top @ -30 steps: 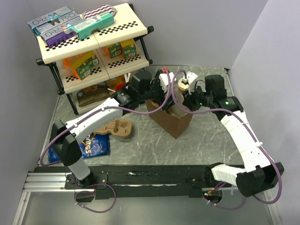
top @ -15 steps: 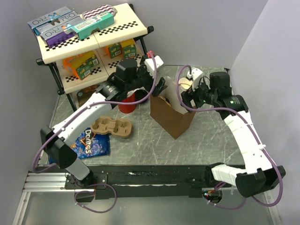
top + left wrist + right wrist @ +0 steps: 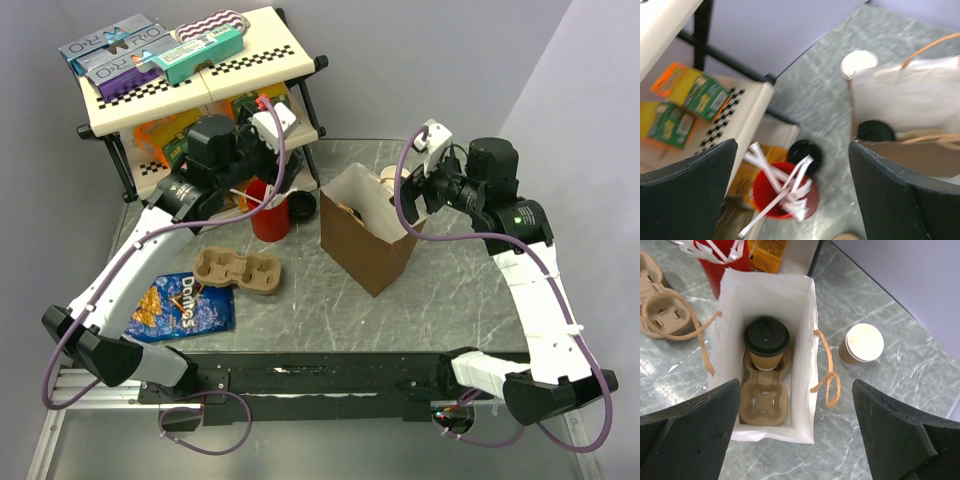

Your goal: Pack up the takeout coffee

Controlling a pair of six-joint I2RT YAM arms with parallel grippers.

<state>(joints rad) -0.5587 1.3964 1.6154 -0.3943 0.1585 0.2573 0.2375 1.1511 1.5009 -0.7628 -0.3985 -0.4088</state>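
Observation:
The takeout coffee (image 3: pixel 766 337), a tan cup with a black lid, stands upright in a cardboard carrier (image 3: pixel 765 397) at the bottom of the brown paper bag (image 3: pixel 365 245). My right gripper (image 3: pixel 800 437) hangs open well above the bag's mouth and holds nothing. The left gripper (image 3: pixel 792 195) is also open and empty, up over the red cup of white sticks (image 3: pixel 785 192) to the left of the bag. In the left wrist view the coffee's lid (image 3: pixel 875 131) shows just inside the bag.
A white-lidded tan cup (image 3: pixel 861 344) stands on the table right beside the bag. A loose black lid (image 3: pixel 805 155) lies by the red cup. A second cup carrier (image 3: pixel 240 272) and a Doritos bag (image 3: pixel 185 305) lie front left. The shelf rack (image 3: pixel 190 95) stands at the back left.
My right gripper opened, left the coffee in the bag and drew back up. The left arm swung left from the bag toward the shelf.

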